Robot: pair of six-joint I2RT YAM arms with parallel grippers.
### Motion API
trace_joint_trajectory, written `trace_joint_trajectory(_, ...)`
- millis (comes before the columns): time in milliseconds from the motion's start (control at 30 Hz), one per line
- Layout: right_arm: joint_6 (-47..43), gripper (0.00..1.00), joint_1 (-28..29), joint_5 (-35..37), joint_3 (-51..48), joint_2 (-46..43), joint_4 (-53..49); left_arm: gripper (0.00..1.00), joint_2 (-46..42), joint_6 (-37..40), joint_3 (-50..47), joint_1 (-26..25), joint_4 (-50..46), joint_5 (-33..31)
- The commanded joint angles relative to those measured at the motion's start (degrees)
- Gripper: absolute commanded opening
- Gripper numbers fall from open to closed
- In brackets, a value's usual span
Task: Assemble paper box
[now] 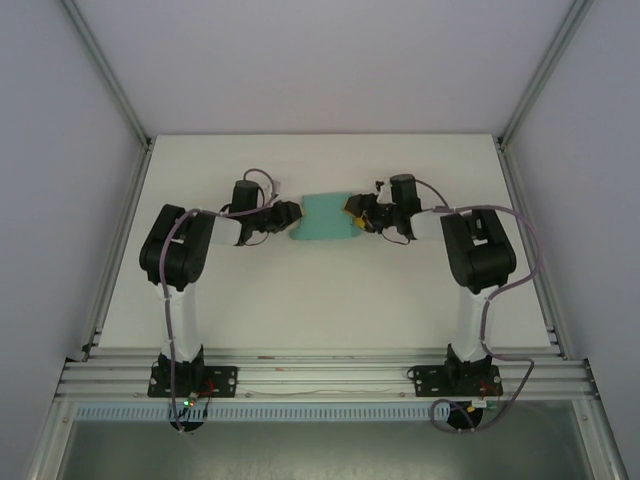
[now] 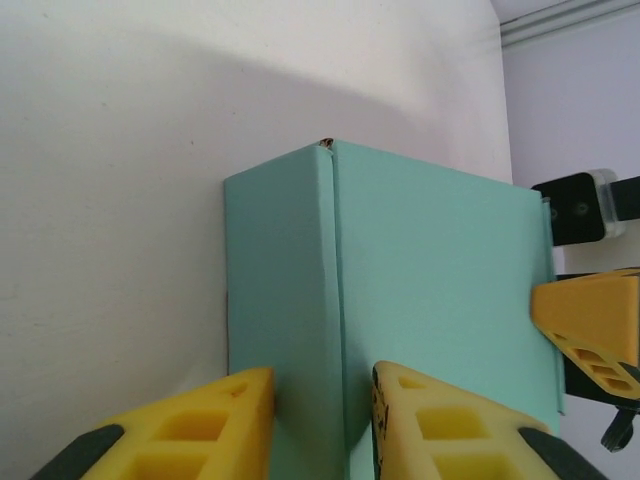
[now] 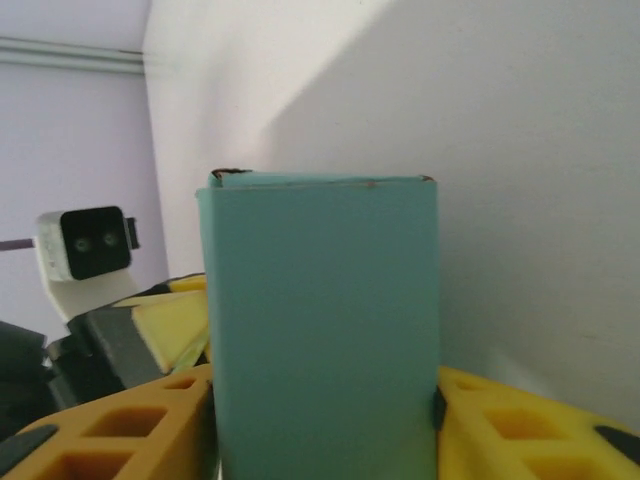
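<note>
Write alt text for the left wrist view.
A teal paper box sits on a white table, its near creased edge straddled by the left gripper, one yellow finger on each side. The right gripper's yellow finger meets its right edge.

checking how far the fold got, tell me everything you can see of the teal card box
The teal-green thin card box is plain and matte, folded into a flat rectangular block with sharp creases. It lies on the white table, towards the far side. The right arm's yellow fingers press its sides at one end; the left arm's yellow fingers straddle a creased edge at the other.
</note>
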Motion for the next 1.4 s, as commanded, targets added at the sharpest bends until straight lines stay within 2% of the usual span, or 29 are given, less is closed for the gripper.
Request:
trace_joint_trajectory(0, 0.5, 0.37, 1.1, -4.8, 0.0, -2.5, 4.1, 0.38, -0.5, 1.4, 0.0, -1.2, -0.6, 0.3)
trace_joint_trajectory(67, 0.6, 0.35, 1.0, -4.6, -0.6, -4.1, 3.6, 0.46, -2.6, 3.0, 0.4, -1.2, -1.4, 0.1)
trace_joint_trajectory(100, 0.7, 0.35, 0.9, -4.2, -1.1, -5.0, 3.3, 0.54, -3.8, 4.1, 0.6, -1.1, -2.0, 0.0)
trace_joint_trajectory(167, 0.5, 0.35, 0.8, -2.9, -1.6, -7.3, 0.5, 0.81, -6.8, 7.8, 1.0, -1.1, -4.7, -1.0)
trace_joint_trajectory(200, 0.4, 0.35, 0.8, -2.1, -1.7, -8.4, -1.8, 0.99, -8.1, 10.5, 1.1, -1.3, -6.6, -2.0)
trace_joint_trajectory(400, -1.4, 0.38, -0.2, 2.0, 2.2, -14.2, -26.4, 1.00, -22.1, 31.6, 2.7, -2.8, -21.3, -18.8)
trace_joint_trajectory(467, -1.5, 0.36, -0.4, 3.2, 4.1, -15.2, -34.6, 1.00, -25.8, 39.5, 3.2, -3.9, -24.7, -19.6)
trace_joint_trajectory(600, -1.7, 0.36, -1.0, 0.4, 10.0, -14.8, -51.0, 1.00, -31.8, 64.6, 4.0, -10.4, -36.8, -19.1)
trace_joint_trajectory(667, -0.8, 0.36, -1.3, -1.3, 11.7, -14.5, -56.1, 1.00, -33.4, 75.4, 3.9, -14.5, -42.5, -21.4)
trace_joint_trajectory(733, 0.3, 0.36, -1.8, -4.3, 12.5, -14.3, -59.5, 1.00, -34.8, 82.2, 2.3, -17.3, -44.1, -22.4)
trace_joint_trajectory(867, -0.9, 0.32, -2.3, -7.3, 15.3, -14.0, -66.5, 1.00, -36.1, 88.1, -0.2, -18.6, -43.4, -21.6)
trace_joint_trajectory(967, -1.0, 0.33, -2.4, -7.0, 16.5, -13.3, -70.3, 1.00, -34.9, 89.9, 1.0, -20.2, -45.0, -24.5)
trace_joint_trajectory(1133, 0.3, 0.27, -2.6, -13.1, 18.6, -7.9, -73.4, 1.00, -30.8, 93.1, 3.7, -23.1, -46.1, -28.7)
trace_joint_trajectory(1233, 0.8, 0.27, -2.7, -11.8, 18.8, -6.9, -73.0, 1.00, -28.6, 92.5, 4.9, -23.3, -46.0, -30.3)
trace_joint_trajectory(1367, 5.3, 0.29, -2.7, -14.5, 17.8, -6.8, -69.4, 1.00, -27.4, 93.9, 5.6, -23.5, -47.9, -27.7)
